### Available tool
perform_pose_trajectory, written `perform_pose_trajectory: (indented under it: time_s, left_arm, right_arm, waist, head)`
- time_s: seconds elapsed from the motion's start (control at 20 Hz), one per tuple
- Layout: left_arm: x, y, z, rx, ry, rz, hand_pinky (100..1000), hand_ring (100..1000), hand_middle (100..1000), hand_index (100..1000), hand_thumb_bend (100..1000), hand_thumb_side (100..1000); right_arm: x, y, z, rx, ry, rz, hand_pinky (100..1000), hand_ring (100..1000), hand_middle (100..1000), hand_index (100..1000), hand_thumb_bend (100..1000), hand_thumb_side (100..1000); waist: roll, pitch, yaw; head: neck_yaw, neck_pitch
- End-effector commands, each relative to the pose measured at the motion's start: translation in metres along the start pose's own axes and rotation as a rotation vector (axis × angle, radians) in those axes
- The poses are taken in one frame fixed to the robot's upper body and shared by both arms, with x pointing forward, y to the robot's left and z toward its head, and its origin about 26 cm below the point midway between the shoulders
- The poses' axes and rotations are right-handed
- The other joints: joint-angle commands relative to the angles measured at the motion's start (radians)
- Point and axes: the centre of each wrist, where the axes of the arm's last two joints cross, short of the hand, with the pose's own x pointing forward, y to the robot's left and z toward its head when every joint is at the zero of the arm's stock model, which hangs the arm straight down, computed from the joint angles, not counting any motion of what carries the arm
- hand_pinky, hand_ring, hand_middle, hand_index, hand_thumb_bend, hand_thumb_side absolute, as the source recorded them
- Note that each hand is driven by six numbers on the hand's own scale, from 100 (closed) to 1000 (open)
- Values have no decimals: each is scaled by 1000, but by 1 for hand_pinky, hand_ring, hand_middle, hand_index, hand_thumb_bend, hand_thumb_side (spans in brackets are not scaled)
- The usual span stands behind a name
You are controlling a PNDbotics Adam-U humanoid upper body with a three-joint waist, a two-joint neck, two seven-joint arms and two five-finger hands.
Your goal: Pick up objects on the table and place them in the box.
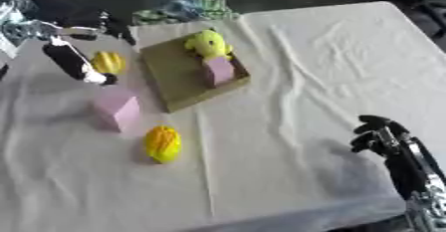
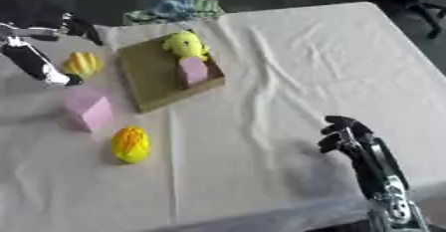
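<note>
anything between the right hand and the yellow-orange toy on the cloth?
No, just bare white tablecloth between the right hand and the yellow-orange toy, seen in both eye views.

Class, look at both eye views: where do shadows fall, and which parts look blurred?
Left eye view: the pink block and orange toy cast soft shadows on the cloth; the left robot hand is smeared. Right eye view: the right robot hand shadows the cloth to its left; edges are soft throughout.

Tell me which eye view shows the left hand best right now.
The left eye view. There the left hand sits well inside the picture, above and to the left of the yellow shell-shaped toy. The right eye view shows it too, but pushed against the picture's left edge.
</note>
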Motion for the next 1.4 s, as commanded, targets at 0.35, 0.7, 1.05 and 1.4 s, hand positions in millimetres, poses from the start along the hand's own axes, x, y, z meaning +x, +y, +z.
perform_pose_trajectory:
  time_s: [0.35,0.7,1.05,1.4]
  left_arm:
    - [-7,-6,10,-271,-109,-193,855,831,846,917,582,673]
    - [-10,-31,32,-346,-101,-215,865,847,856,919,602,528]
    - [-6,-33,36,-274,-91,-200,863,845,855,920,562,421]
    - [-1,-24,16,-177,-105,-207,873,853,863,926,526,401]
  right_arm:
    - [7,-7,-2,2,-21,33,513,529,557,743,100,715]
    - [8,-10,-3,-1,-21,43,514,529,557,743,100,725]
    - [8,-10,-3,3,-21,48,514,529,557,743,100,723]
    - [7,-9,-2,6,-17,43,514,529,557,743,100,728]
  waist:
    - [16,-4,-2]
    - [25,0,3]
    - [28,-1,5]
    - [23,-3,4]
  head:
    - [-4,-4]
    - [-10,-4]
    - [-12,-4]
    - [-11,-4]
